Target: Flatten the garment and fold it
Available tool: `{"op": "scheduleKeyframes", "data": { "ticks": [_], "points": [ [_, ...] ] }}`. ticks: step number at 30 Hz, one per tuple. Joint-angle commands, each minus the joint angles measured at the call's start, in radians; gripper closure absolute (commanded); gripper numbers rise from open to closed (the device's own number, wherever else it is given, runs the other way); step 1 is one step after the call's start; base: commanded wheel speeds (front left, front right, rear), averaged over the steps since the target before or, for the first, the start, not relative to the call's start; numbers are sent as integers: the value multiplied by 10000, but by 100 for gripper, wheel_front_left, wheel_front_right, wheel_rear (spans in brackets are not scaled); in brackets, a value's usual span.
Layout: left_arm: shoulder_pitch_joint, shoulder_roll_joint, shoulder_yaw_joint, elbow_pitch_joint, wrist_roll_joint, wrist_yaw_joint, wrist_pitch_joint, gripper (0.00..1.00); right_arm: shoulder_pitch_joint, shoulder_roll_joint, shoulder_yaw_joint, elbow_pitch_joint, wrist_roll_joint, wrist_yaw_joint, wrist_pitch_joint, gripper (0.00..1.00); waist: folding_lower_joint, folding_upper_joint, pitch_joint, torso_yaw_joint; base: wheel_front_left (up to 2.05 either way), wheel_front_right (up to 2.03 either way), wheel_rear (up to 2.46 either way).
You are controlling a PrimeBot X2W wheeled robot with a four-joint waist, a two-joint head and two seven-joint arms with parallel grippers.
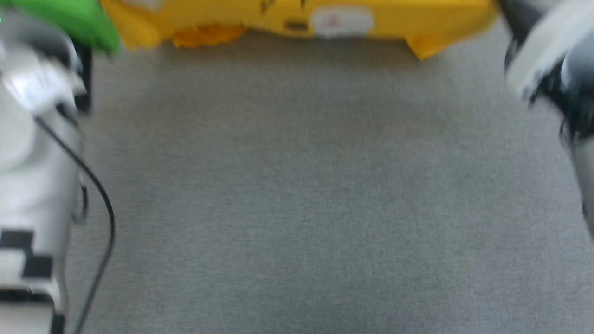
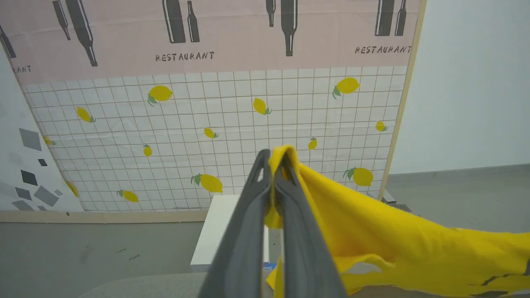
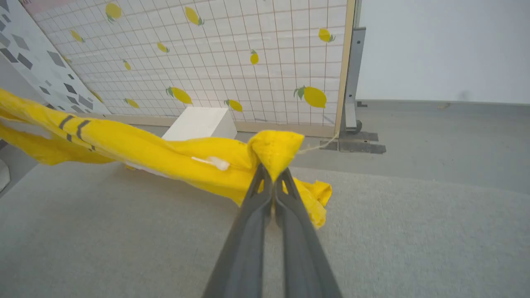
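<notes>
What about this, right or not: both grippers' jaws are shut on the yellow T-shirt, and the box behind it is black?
The box is white, not black; the right wrist view shows it. The left gripper and right gripper do have their jaws shut on the yellow T-shirt.

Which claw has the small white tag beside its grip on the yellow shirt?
The right claw, shut on the bright yellow T-shirt: the white tag lies beside it. The left claw pinches plain fabric.
</notes>
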Motion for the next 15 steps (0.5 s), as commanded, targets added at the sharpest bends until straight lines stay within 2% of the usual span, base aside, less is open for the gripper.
{"op": "scheduleKeyframes", "data": {
  "ticks": [1, 4, 9, 15],
  "points": [
    [1982, -61, 319, -617, -579, 284, -49, 100, 1792, -109, -40, -419, 520, -15, -210, 100, 0, 0, -2276, 921, 0, 0, 0],
    [3973, -129, 448, -1483, -1010, 574, 182, 100, 3460, -122, -73, -824, 830, -15, -206, 100, 0, 0, -2788, 1106, 0, 0, 0],
    [7491, -597, 569, -3073, -1785, 1333, 628, 100, 5996, -131, -759, -1051, 816, -15, -442, 100, 0, 0, -3166, 1357, 0, 0, 0],
    [10612, -849, 298, -4175, -2447, 1693, 1347, 100, 8212, 86, -1515, -1207, 163, -15, -385, 100, 0, 0, -3437, 1378, 0, 0, 0]
  ]
}}
